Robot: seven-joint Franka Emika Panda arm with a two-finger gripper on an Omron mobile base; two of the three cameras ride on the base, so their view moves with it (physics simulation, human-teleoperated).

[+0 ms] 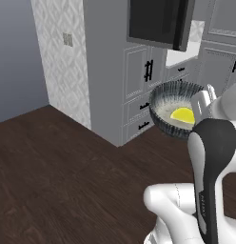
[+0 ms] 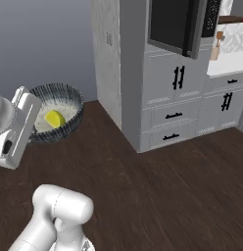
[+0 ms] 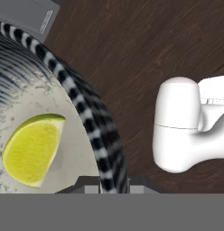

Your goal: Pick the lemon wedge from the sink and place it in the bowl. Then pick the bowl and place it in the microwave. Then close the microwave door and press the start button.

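My gripper [image 3: 107, 189] is pinched narrow on the near rim of the bowl [image 1: 177, 110], carrying it in the air above the dark wood floor, with the lemon wedge [image 1: 182, 116] lying loose inside. Beyond stands the microwave door [image 1: 160, 23], swung open from the grey cabinets. I judge the one-sided rim grip risky: any tilt could spill the wedge, or the bowl could strike that door.

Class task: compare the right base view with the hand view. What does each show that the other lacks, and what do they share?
Right base view alone: the dark-glass microwave door hanging open above grey panelled cabinets, and a pale countertop.

Hand view alone: the claw shut on the bowl's striped rim.

Shared: the round streaked blue-grey bowl, the bright yellow lemon wedge lying inside it, and the dark wooden floor.
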